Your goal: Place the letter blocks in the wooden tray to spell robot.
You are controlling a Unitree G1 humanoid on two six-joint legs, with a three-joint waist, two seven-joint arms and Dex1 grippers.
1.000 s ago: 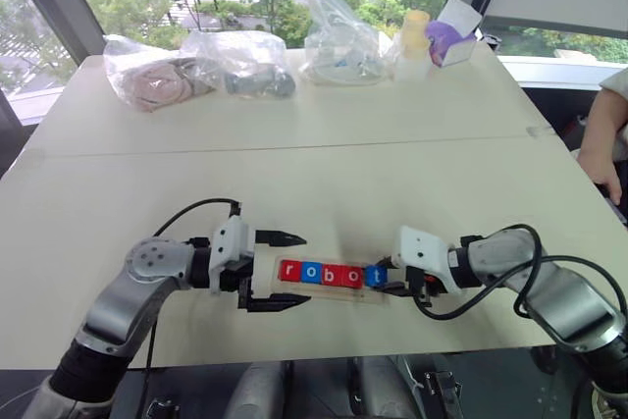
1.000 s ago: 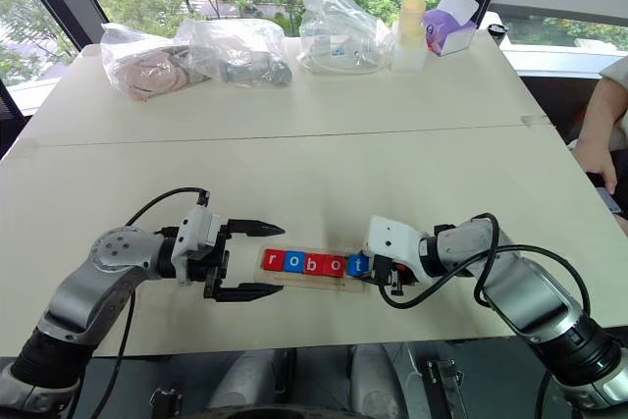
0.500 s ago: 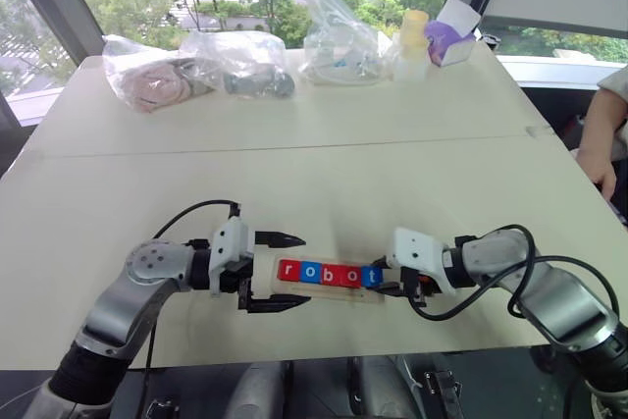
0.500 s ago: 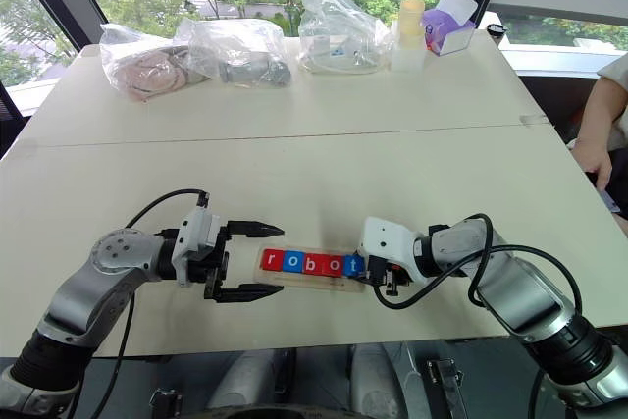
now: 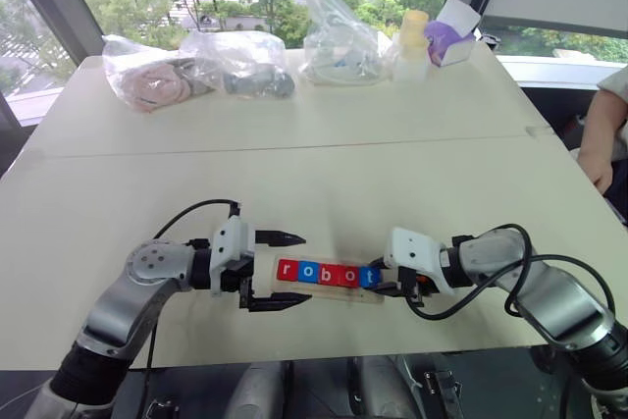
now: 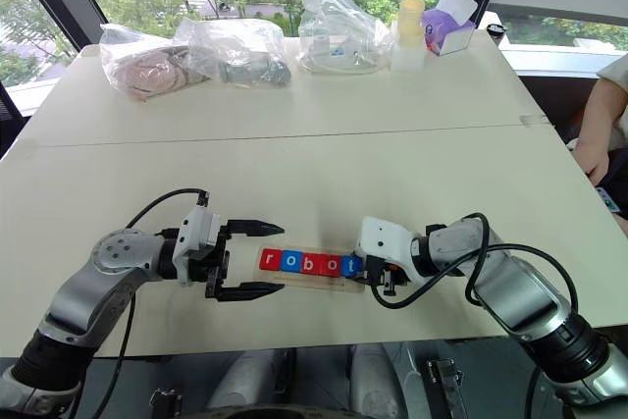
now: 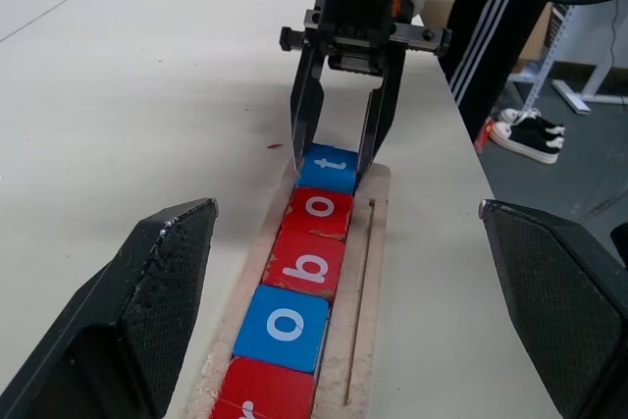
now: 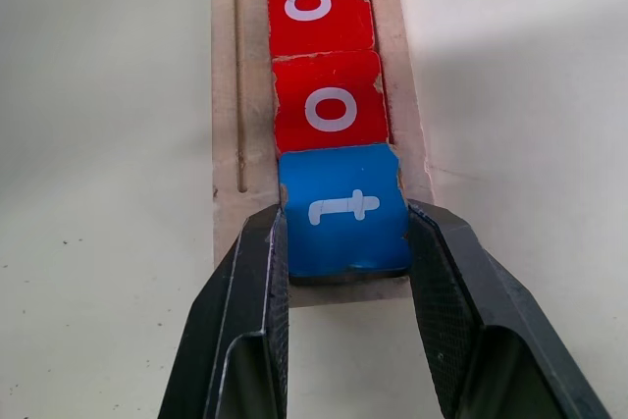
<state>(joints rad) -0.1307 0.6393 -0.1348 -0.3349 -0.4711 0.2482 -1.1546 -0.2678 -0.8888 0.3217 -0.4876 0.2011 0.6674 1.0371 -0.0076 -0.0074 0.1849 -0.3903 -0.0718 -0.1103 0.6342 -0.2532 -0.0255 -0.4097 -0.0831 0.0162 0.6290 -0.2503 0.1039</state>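
Note:
The wooden tray [image 5: 381, 296] lies near the table's front edge and holds the letter blocks in a row: red r [image 5: 287, 269], blue o [image 5: 306, 271], red b [image 5: 328, 274], red o [image 5: 348, 276] and blue t [image 5: 368, 277]. My right gripper [image 8: 345, 272] is at the tray's right end, shut on the blue t block [image 8: 343, 208], one finger against each side. At the tray's left end my left gripper [image 5: 302, 269] stands wide open, higher than the row, its fingers [image 7: 128, 311] spread to either side of the tray [image 7: 365, 272] without touching it.
Clear plastic bags [image 5: 240, 61] with contents, a pale bottle [image 5: 412, 41] and a purple box [image 5: 449, 38] line the table's far edge. A person's hand [image 5: 599, 159] rests at the right edge. The table's front edge [image 5: 324, 355] runs just below the tray.

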